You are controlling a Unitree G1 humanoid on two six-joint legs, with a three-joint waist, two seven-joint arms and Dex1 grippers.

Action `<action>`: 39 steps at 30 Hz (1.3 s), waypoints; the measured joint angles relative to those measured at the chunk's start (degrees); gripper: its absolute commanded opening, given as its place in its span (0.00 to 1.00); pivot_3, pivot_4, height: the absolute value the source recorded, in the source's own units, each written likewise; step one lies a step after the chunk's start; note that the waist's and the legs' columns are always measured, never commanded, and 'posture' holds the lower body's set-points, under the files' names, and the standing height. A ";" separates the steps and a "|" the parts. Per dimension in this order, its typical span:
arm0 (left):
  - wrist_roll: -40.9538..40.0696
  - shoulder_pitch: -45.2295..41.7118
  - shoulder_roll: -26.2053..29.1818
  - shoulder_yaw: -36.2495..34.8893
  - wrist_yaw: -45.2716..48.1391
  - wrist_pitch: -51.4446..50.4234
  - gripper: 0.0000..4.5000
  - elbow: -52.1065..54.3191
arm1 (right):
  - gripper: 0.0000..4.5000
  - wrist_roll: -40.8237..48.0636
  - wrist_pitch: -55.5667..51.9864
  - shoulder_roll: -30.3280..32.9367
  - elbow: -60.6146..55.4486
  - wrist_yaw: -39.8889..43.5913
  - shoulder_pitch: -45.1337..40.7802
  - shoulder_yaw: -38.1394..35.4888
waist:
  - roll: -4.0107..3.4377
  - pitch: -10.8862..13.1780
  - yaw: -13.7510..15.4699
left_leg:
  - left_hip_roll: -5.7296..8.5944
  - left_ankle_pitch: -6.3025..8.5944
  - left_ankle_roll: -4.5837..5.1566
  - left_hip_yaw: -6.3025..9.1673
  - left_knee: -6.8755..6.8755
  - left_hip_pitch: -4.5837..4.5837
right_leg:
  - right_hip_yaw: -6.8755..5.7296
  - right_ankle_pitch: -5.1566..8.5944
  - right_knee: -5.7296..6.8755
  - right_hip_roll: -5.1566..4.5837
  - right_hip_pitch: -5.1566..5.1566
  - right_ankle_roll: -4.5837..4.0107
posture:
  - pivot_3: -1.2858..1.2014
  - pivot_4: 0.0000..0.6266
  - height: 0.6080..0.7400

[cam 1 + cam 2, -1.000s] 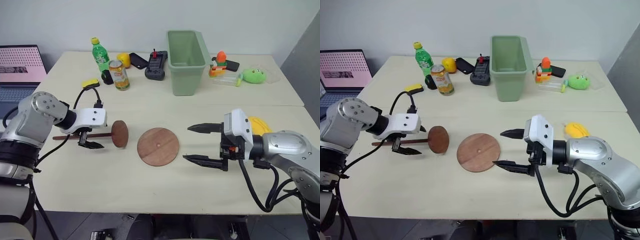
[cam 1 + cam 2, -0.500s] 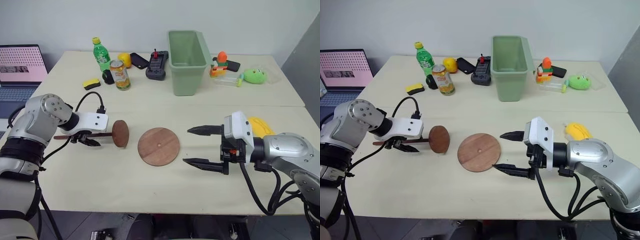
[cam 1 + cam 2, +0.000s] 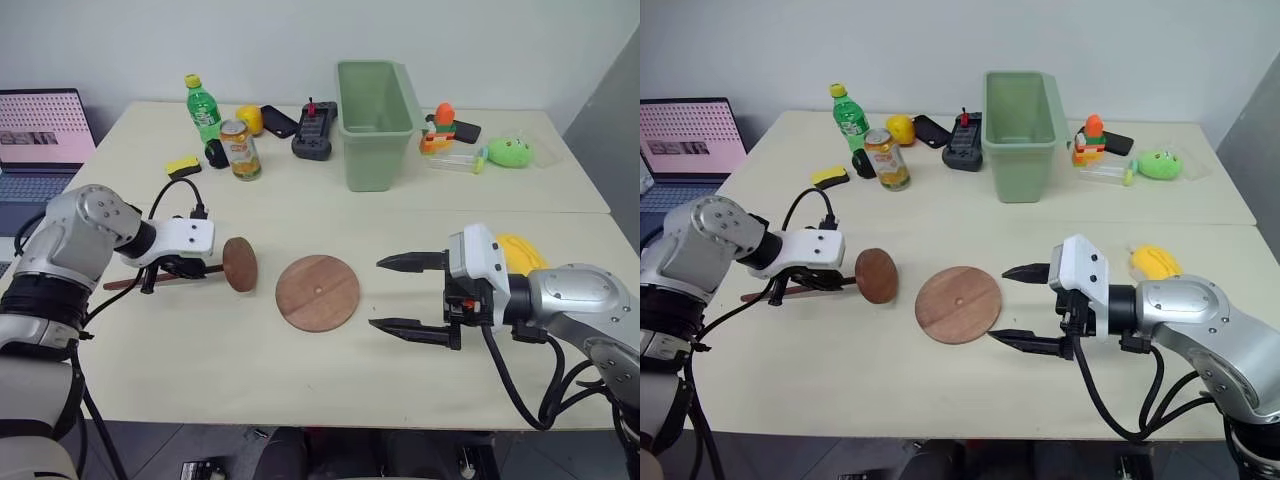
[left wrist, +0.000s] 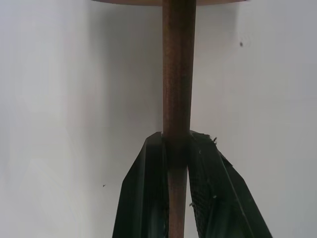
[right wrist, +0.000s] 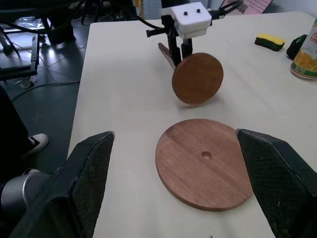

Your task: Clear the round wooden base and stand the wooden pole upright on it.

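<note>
The round wooden base (image 3: 317,291) lies flat in the middle of the table with nothing on it, its small centre hole showing (image 5: 204,162). Left of it is the wooden pole (image 3: 239,264), a thin dark rod (image 4: 177,74) with a disc on its end (image 5: 197,78). The disc stands on edge facing the base, and the rod slopes down to the left. My left gripper (image 3: 185,270) is shut on the rod just behind the disc, both fingers (image 4: 148,198) pressed to it. My right gripper (image 3: 410,293) hangs open to the right of the base, holding nothing.
A green bin (image 3: 372,120) stands behind the base. A green bottle (image 3: 201,108), a can (image 3: 238,150), a yellow sponge (image 3: 182,165) and a black device (image 3: 312,130) sit at the back left. Toys (image 3: 448,128) lie at the back right, a laptop (image 3: 35,130) at far left.
My left gripper went from open around the rod to shut on it, and the pole now tilts with its free end lower. The right gripper stayed still.
</note>
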State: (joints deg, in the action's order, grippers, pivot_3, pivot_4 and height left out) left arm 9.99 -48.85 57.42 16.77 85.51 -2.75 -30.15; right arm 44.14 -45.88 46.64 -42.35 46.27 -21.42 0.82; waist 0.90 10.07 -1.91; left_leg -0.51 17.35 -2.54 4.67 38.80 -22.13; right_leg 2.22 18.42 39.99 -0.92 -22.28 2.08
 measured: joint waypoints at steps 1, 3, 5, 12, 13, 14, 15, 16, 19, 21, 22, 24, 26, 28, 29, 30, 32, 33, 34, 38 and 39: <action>-1.98 -1.13 -0.68 -1.83 0.00 -2.46 0.05 0.16 | 0.92 0.05 -0.01 0.36 0.01 0.07 0.01 -0.17 | 0.03 0.02 0.06 | 0.01 0.00 0.00 0.02 0.03 -0.03 | -0.02 0.00 0.01 0.00 0.00 0.00 | 0.52 0.24 1.00; -8.83 -3.73 -4.09 -8.50 -1.67 -11.27 0.05 1.63 | 0.92 0.67 -0.10 1.86 -0.10 0.80 0.72 -1.12 | 0.10 0.06 0.39 | 0.07 0.00 0.00 0.14 0.16 -0.23 | -0.17 0.00 0.00 -0.09 -0.01 0.01 | 0.52 0.24 1.00; -17.65 -5.63 -8.73 -16.70 -5.60 -19.93 0.05 6.57 | 0.92 1.48 -0.37 3.85 -0.21 1.72 1.89 -2.28 | 0.22 0.07 0.49 | 0.09 -0.01 -0.02 0.33 0.28 -0.41 | -0.27 -0.01 -0.05 -0.16 -0.03 0.01 | 0.52 0.24 1.00; -33.48 -3.42 -21.24 -28.06 -21.97 -37.32 0.05 24.50 | 0.92 2.09 -0.35 7.21 -0.55 2.68 5.67 -4.61 | 0.23 0.07 0.00 | -0.02 -0.03 -0.05 0.32 0.27 -0.35 | -0.06 -0.02 0.04 -0.30 -0.04 0.01 | 0.52 0.24 1.00; -35.37 -3.11 -22.80 -28.93 -23.77 -38.51 0.05 26.57 | 0.92 2.03 -0.12 7.21 -0.71 2.55 6.13 -4.67 | 0.23 0.07 0.00 | -0.03 -0.03 -0.05 0.33 0.26 -0.34 | -0.05 -0.02 0.03 -0.27 -0.04 0.01 | 0.52 0.24 1.00; -37.53 -2.38 -25.00 -30.61 -26.20 -39.50 0.05 29.39 | 0.92 1.76 0.15 7.04 -0.97 2.12 6.67 -4.60 | 0.23 0.06 0.01 | -0.05 -0.03 -0.06 0.32 0.26 -0.33 | -0.05 -0.02 0.03 -0.27 -0.04 0.01 | 0.52 0.24 1.00; -39.38 -0.64 -26.69 -31.66 -28.04 -39.40 0.05 33.10 | 0.92 1.30 0.39 6.63 -1.39 1.46 6.99 -4.30 | 0.22 0.06 -0.05 | -0.06 -0.06 -0.11 0.25 0.25 -0.29 | 0.00 -0.02 0.04 -0.27 -0.03 0.01 | 0.52 0.24 1.00; -40.47 1.09 -27.41 -31.67 -28.79 -39.32 0.05 35.57 | 0.92 0.87 0.53 6.27 -1.67 0.94 7.22 -4.01 | 0.22 0.06 -0.09 | -0.06 -0.13 -0.23 0.19 0.22 -0.25 | 0.06 -0.02 0.04 -0.27 -0.03 0.01 | 0.52 0.24 1.00; -41.59 7.01 -28.34 -31.22 -31.08 -39.20 0.05 39.72 | 0.92 -0.97 0.90 4.37 -2.01 -1.51 7.40 -2.57 | 0.22 0.05 0.00 | -0.06 -0.15 -0.26 0.15 0.19 -0.12 | 0.08 -0.02 0.08 -0.24 0.01 0.00 | 0.52 0.24 1.00; -43.05 10.44 -29.10 -31.03 -33.23 -40.00 0.05 42.00 | 0.92 -2.78 1.56 2.70 -2.48 -3.08 7.74 -0.81 | 0.24 0.06 0.18 | -0.06 -0.15 -0.26 0.18 0.20 -0.13 | 0.10 -0.02 0.06 -0.24 0.03 0.00 | 0.52 0.24 1.00; -43.74 11.13 -29.15 -30.78 -33.74 -40.58 0.05 42.84 | 0.92 -3.30 1.68 2.38 -2.52 -3.43 7.84 -0.12 | 0.25 0.06 0.21 | -0.03 -0.14 -0.25 0.17 0.21 -0.14 | 0.09 -0.02 0.05 -0.24 0.03 0.00 | 0.52 0.24 1.00; -45.43 13.06 -28.48 -30.50 -34.16 -41.23 0.05 45.97 | 0.92 -4.85 1.79 2.10 -2.59 -4.22 8.28 1.16 | 0.25 0.06 0.38 | 0.04 -0.15 -0.26 0.16 0.20 -0.16 | 0.09 -0.02 0.01 -0.24 0.05 0.00 | 0.52 0.24 1.00; -47.42 14.96 -28.00 -30.37 -34.91 -42.33 0.05 48.75 | 0.92 -5.44 1.77 1.89 -2.59 -4.75 8.61 2.18 | 0.25 0.06 0.45 | 0.06 -0.15 -0.26 0.13 0.20 -0.17 | 0.09 -0.02 -0.02 -0.25 0.05 0.00 | 0.52 0.24 1.00; -48.16 15.82 -27.81 -29.87 -35.11 -43.02 0.05 49.88 | 0.92 -5.88 1.77 1.77 -2.57 -4.85 8.63 2.64 | 0.25 0.06 0.45 | 0.07 -0.15 -0.26 0.15 0.20 -0.17 | 0.09 -0.02 -0.01 -0.25 0.06 0.00 | 0.52 0.24 1.00; -48.30 16.71 -27.45 -29.33 -35.35 -43.05 0.05 50.67 | 0.92 -5.95 1.77 1.77 -2.53 -4.81 8.61 2.79 | 0.25 0.06 0.41 | 0.06 -0.15 -0.26 0.12 0.20 -0.14 | 0.09 -0.02 -0.01 -0.25 0.07 0.00 | 0.52 0.24 1.00; -48.40 17.59 -27.26 -28.79 -35.43 -43.07 0.05 51.06 | 0.92 -5.95 1.73 1.75 -2.44 -4.75 8.58 2.81 | 0.24 0.06 0.38 | 0.05 -0.15 -0.26 0.10 0.19 -0.11 | 0.09 -0.02 0.00 -0.25 0.07 0.00 | 0.52 0.24 1.00; -48.16 19.58 -27.08 -27.32 -35.45 -42.77 0.05 51.18 | 0.92 -5.94 1.65 1.56 -2.32 -4.64 8.17 3.07 | 0.24 0.06 0.36 | 0.03 -0.14 -0.25 0.09 0.19 -0.10 | 0.08 -0.02 0.00 -0.24 0.06 0.00 | 0.52 0.24 1.00; -47.98 20.12 -26.93 -26.69 -35.39 -42.73 0.05 51.16 | 0.92 -5.96 1.65 1.51 -2.31 -4.64 8.06 3.30 | 0.25 0.06 0.36 | 0.02 -0.13 -0.23 0.10 0.18 -0.10 | 0.08 -0.02 0.00 -0.24 0.06 0.00 | 0.52 0.24 1.00; -47.81 20.20 -26.84 -26.04 -35.40 -42.49 0.05 51.03 | 0.92 -6.31 1.66 1.43 -2.28 -4.68 7.94 3.66 | 0.25 0.06 0.36 | 0.02 -0.11 -0.20 0.12 0.19 -0.11 | 0.08 -0.02 0.00 -0.24 0.06 0.00 | 0.52 0.24 1.00; -47.55 20.15 -26.75 -24.98 -35.42 -40.24 0.05 50.63 | 0.92 -9.25 1.75 1.09 -2.04 -5.18 7.42 5.67 | 0.25 0.06 0.39 | 0.05 -0.04 -0.08 0.08 0.19 -0.10 | 0.07 -0.02 -0.01 -0.24 0.07 0.00 | 0.52 0.24 1.00; -47.52 20.15 -26.75 -24.79 -35.42 -39.95 0.05 50.32 | 0.92 -9.52 1.76 1.09 -1.90 -5.17 7.42 5.83 | 0.25 0.06 0.38 | 0.05 -0.04 -0.07 0.08 0.18 -0.10 | 0.07 -0.02 -0.01 -0.24 0.06 0.00 | 0.52 0.24 1.00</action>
State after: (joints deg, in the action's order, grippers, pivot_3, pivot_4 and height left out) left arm -37.53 -28.71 30.68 -8.02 50.09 -42.70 20.17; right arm 34.62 -44.13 47.73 -44.26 41.10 -14.00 6.65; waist 1.15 10.12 -1.52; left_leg -0.46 17.31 -2.61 4.74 38.98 -22.24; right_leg 2.28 18.40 39.98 -1.16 -22.22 2.08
